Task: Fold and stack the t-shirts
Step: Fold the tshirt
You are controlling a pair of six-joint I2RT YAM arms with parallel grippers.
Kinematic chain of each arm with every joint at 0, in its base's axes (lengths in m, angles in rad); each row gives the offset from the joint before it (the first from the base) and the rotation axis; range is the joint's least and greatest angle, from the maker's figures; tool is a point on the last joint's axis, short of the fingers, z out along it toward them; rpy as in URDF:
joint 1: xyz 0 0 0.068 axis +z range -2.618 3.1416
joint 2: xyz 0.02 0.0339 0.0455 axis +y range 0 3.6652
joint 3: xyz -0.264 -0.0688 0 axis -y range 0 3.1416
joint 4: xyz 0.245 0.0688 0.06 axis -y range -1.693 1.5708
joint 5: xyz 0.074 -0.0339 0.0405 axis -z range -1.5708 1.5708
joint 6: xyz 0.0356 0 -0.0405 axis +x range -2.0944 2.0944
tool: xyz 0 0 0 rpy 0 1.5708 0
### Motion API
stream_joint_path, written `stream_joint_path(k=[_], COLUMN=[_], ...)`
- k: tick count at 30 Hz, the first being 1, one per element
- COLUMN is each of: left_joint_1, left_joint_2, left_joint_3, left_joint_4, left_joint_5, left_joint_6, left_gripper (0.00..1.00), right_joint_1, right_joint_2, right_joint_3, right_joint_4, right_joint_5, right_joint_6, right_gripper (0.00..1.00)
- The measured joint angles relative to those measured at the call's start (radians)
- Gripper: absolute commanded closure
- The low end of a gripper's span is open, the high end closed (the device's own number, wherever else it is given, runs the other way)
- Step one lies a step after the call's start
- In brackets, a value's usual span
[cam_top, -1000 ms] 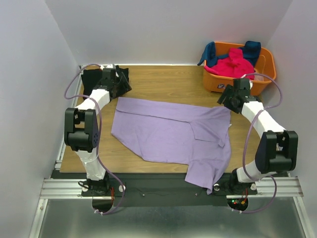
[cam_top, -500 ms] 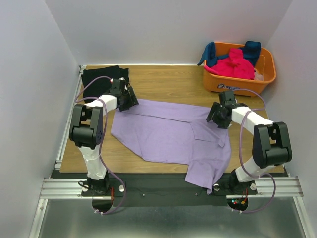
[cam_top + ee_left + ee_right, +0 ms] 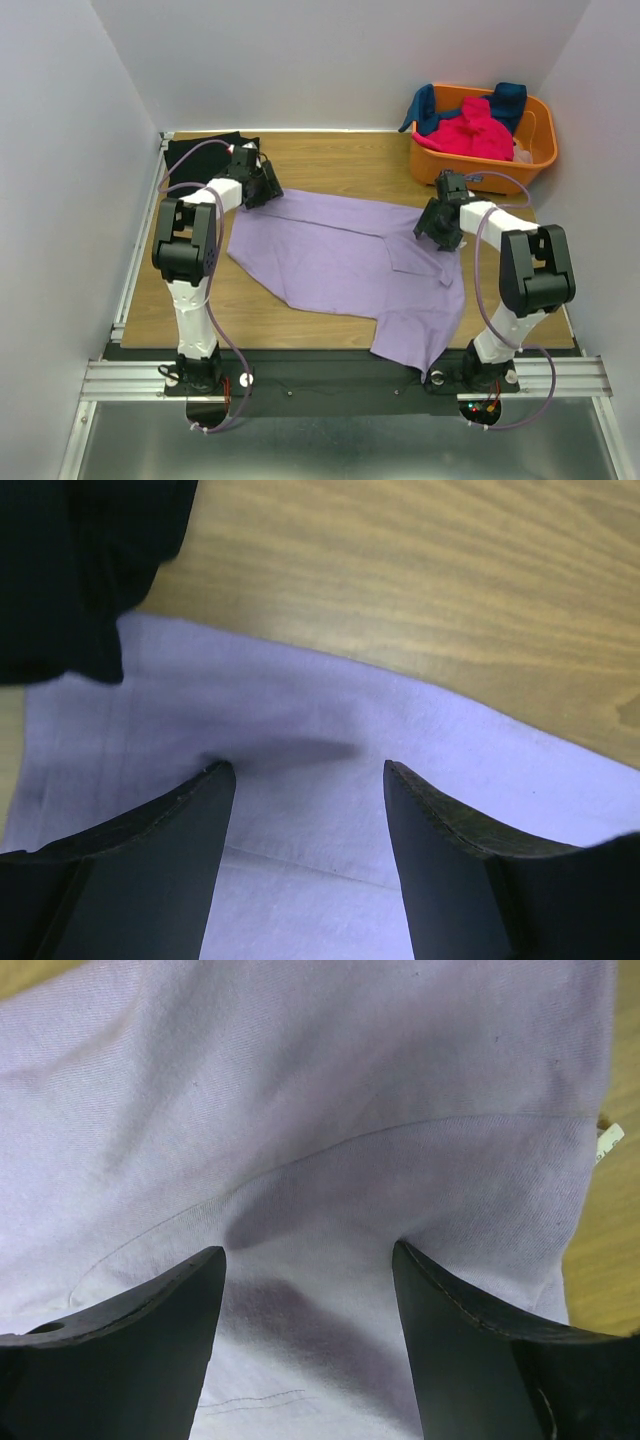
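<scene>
The left gripper (image 3: 258, 186) and right gripper (image 3: 441, 224) sit unclenched on the lavender t-shirt (image 3: 340, 262), probably to pinch its far corners

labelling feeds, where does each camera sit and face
Top external: above and behind the robot, looking down on both arms, the lavender shirt and orange basket.
Left wrist: on the left arm, looking down past the open left gripper at the shirt's edge and black shirt.
Right wrist: looking down past the open right gripper at lavender cloth.
All share the lavender shirt.
</scene>
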Motion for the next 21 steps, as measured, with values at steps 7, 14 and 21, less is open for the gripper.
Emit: stream_joint_path(k=[7, 14, 21], left_joint_1=[0.000, -0.006, -0.027], left_joint_2=[0.089, 0.132, 0.087], left_joint_3=[0.143, 0.222, 0.211], left_joint_4=[-0.047, -0.087, -0.130], left_joint_5=[-0.007, -0.013, -0.080], left_joint_6=[0.012, 0.036, 0.075], left_gripper=[0.27, 0.23, 0.22], right_joint_1=[-0.004, -0.015, -0.015], right_joint_2=[0.077, 0.153, 0.150], right_joint_3=[0.095, 0.196, 0.203], right_joint_4=[-0.005, -0.002, -0.009], right_joint_5=[0.029, 0.030, 0.011], right_joint_6=[0.007, 0.001, -0.030], right_gripper=[0.25, 0.24, 0.24])
